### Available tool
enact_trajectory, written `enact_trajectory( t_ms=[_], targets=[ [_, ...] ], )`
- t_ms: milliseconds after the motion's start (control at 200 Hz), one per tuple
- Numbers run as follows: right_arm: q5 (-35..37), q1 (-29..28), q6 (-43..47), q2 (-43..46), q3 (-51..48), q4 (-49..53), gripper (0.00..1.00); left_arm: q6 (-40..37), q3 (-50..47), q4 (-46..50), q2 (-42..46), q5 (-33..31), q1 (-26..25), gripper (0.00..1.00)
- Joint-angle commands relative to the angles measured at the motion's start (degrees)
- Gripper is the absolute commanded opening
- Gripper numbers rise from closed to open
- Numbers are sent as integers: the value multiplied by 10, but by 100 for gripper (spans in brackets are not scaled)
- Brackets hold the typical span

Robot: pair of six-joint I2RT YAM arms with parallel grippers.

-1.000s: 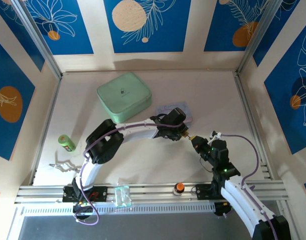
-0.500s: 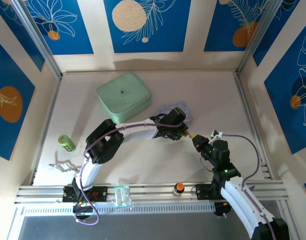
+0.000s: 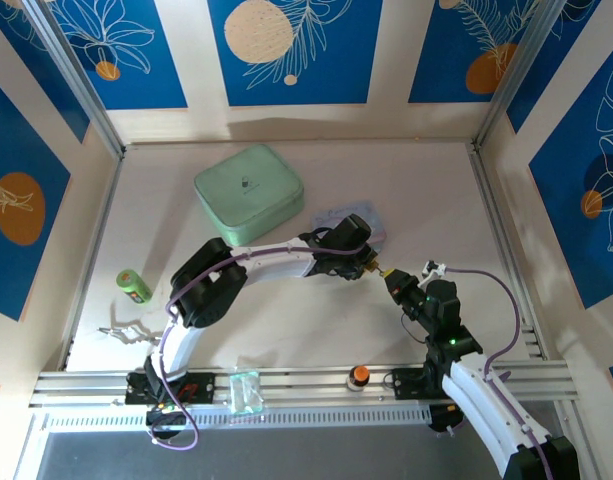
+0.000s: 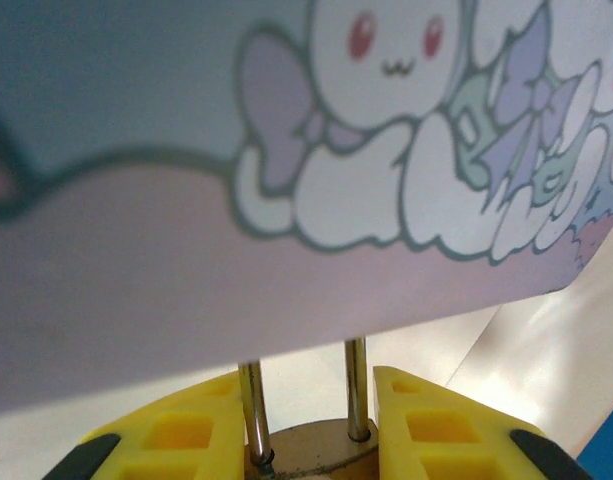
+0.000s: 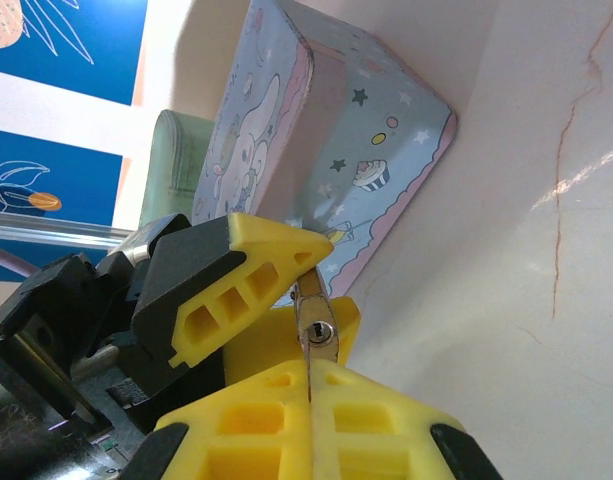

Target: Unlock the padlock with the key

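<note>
The padlock [image 3: 376, 268] is being held right of the table's [image 3: 286, 330] centre, nearer the right edge than the left, just beside the near right corner of a pale blue cartoon tin [image 3: 338, 216]. It is being gripped by the left gripper [image 3: 369, 264]. In the left wrist view its brass body [image 4: 311, 447] is being pinched between that gripper's [image 4: 308, 385] yellow fingers [image 4: 186, 432], and the two thin shackle legs are being pointed up toward the printed tin [image 4: 286, 150].

The right gripper [image 3: 390, 279] is being aimed at the padlock from the near right side, with its jaws closed on the key. In the right wrist view the key [image 5: 309, 362] is being clamped as a thin silvery blade between the gripper's [image 5: 311, 368] yellow fingers [image 5: 256, 415]. Its tip is being pressed at the keyhole in the padlock's [image 5: 317, 330] end face. How far it has gone in cannot be told. The tin [image 5: 316, 150] is lying just behind the padlock.

A mint green case [image 3: 248, 192] is sitting toward the far edge, left of centre. A small green can [image 3: 134, 285] is lying near the left edge. An orange-topped knob [image 3: 359, 375] is standing at the near edge.
</note>
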State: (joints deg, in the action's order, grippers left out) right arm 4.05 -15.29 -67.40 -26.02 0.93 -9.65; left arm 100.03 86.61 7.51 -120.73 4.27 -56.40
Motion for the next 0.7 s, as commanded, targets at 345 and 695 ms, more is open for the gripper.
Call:
enact_trajectory(
  t_ms=[345,695],
  targets=[
    [-8,1,1,-3,-22,-10,0,35,-11,-14,-16,62,-2,16],
    [-12,2,2,-22,-22,-24,0,39,-11,-31,-21,75,-9,16]
  ],
)
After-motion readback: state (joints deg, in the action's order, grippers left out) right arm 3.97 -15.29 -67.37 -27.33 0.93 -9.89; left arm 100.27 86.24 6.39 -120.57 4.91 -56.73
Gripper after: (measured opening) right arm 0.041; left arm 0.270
